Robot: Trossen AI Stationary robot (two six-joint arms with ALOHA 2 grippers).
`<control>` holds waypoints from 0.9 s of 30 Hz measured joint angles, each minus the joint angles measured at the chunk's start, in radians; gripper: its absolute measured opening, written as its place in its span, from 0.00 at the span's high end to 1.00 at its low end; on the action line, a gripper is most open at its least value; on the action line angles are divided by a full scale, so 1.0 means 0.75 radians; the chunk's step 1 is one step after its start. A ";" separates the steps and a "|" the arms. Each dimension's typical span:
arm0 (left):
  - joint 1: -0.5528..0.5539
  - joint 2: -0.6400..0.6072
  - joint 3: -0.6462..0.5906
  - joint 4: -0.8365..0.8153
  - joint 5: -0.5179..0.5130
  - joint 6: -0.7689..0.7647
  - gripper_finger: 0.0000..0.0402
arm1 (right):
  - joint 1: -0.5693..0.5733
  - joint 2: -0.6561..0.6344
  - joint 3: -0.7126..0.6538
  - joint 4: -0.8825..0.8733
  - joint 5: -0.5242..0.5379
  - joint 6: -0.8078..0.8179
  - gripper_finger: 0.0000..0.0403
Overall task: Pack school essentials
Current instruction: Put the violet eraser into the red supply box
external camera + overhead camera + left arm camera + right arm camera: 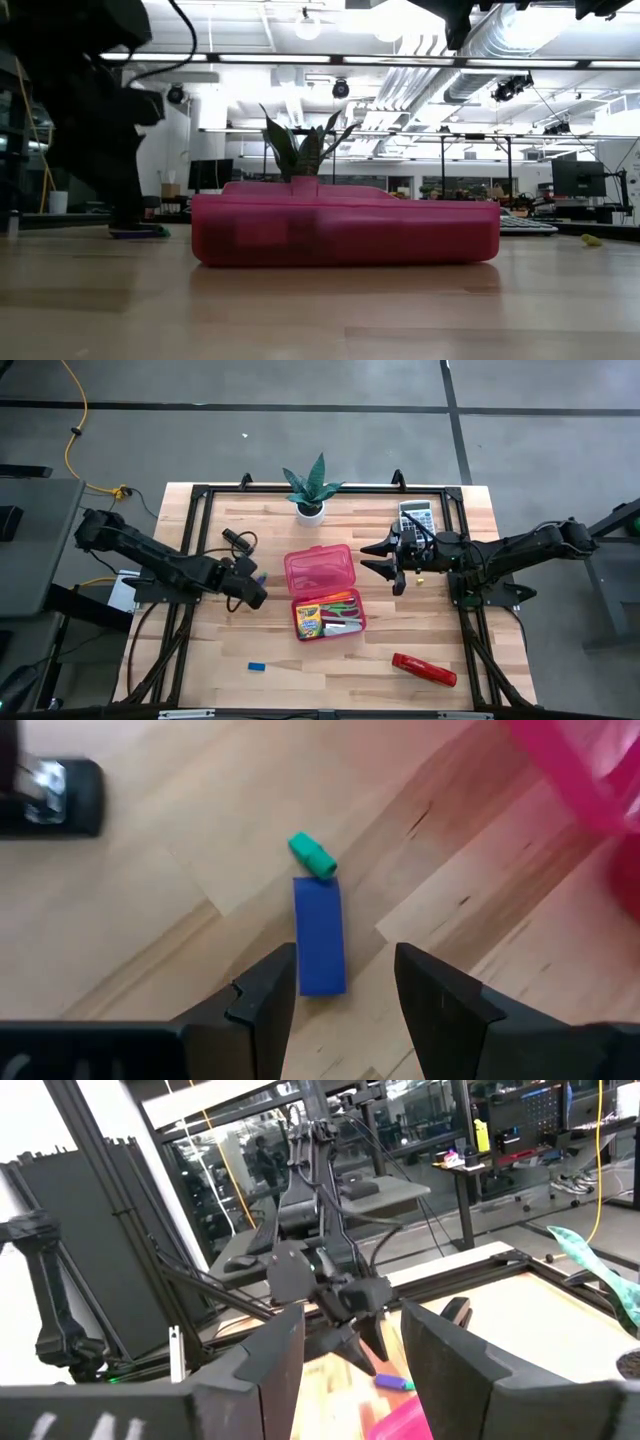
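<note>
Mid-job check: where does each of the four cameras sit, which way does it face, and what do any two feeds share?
High view: overhead, facing straight down; both arms, left gripper, right gripper, pink case.
Low view: tabletop height, facing level across; case wall, an arm's dark bulk at the picture's left.
Left wrist view: on the left wrist, facing down; its open fingers over a small blue-and-green item.
Right wrist view: on the right wrist, facing across the table; its fingers, the left arm beyond.
Shared: high and low both show the potted plant.

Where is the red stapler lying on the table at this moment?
In the high view, the red stapler lies near the table's front edge on the right arm's side, below and right of the pink pencil case, apart from both grippers.
</note>
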 joint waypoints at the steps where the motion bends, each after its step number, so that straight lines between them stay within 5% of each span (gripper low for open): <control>1: 0.014 0.025 0.000 0.015 0.024 0.015 0.60 | 0.000 0.000 0.000 -0.001 0.000 0.000 0.60; 6: 0.096 0.140 0.001 0.060 0.131 0.079 0.60 | 0.000 -0.001 0.000 -0.001 0.000 0.001 0.60; 17: 0.180 0.240 0.007 0.124 0.138 0.152 0.61 | 0.000 0.000 0.000 -0.015 0.000 0.003 0.60; 27: 0.181 0.242 0.006 0.086 0.135 0.148 0.82 | 0.000 0.000 0.000 -0.023 0.000 0.003 0.60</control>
